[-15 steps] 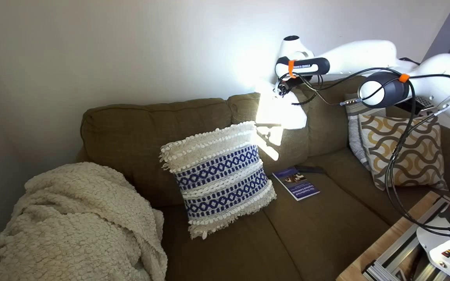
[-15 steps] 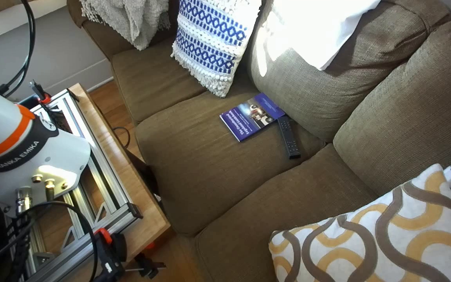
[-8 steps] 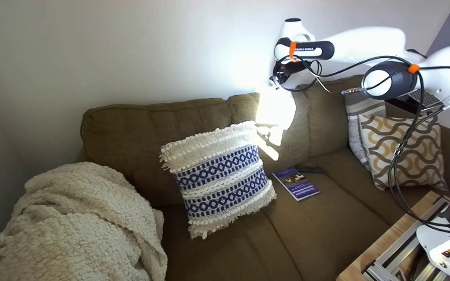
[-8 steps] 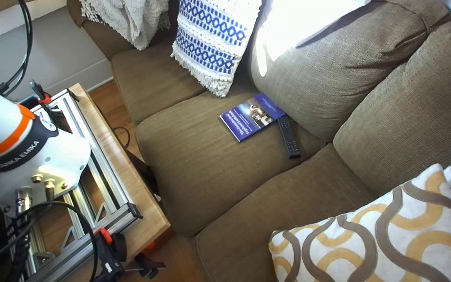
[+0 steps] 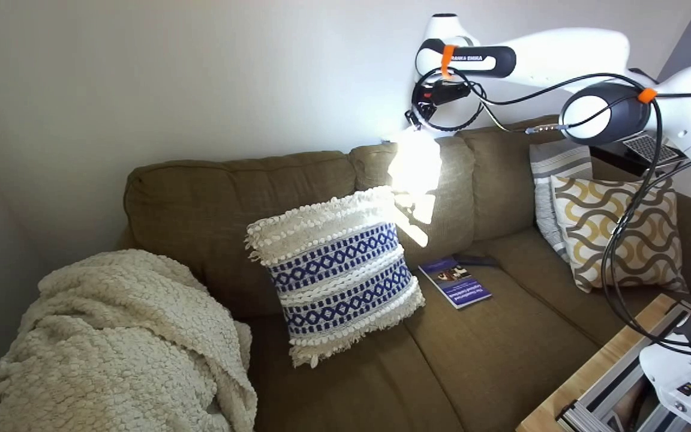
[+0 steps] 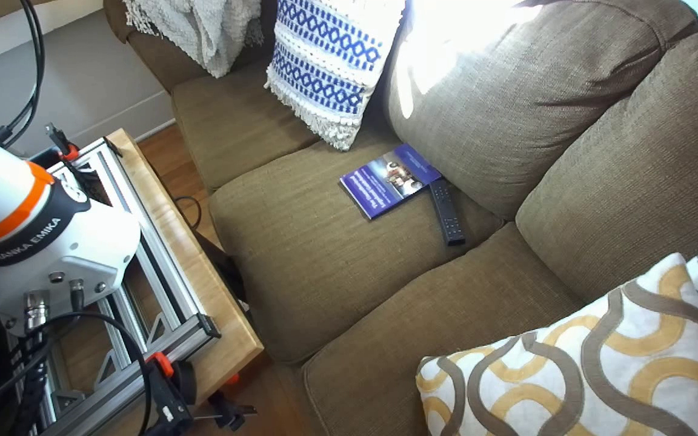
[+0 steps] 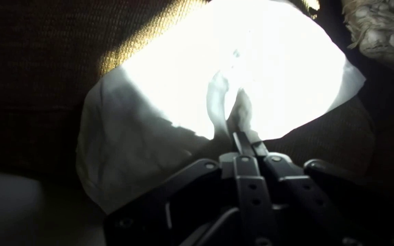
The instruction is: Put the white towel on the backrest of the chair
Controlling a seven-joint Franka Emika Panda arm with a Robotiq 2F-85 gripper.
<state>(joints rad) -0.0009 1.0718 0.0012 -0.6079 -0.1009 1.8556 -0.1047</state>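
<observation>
Hand [image 7: 250, 143] and white towel [image 7: 190, 85] meet in the wrist view: the jaws stand together, clamped on a gathered fold, while the rest of the towel spreads beyond them, brightly lit. In an exterior view the towel hangs below the hand in front of the padded backrest [image 5: 457, 186] of the olive-brown sofa [image 5: 489, 342], near the blue-and-white fringed pillow [image 5: 335, 279]; glare hides whether it touches the backrest.

The white towel [image 7: 190, 78] (in the wrist view) is largely washed out.
</observation>
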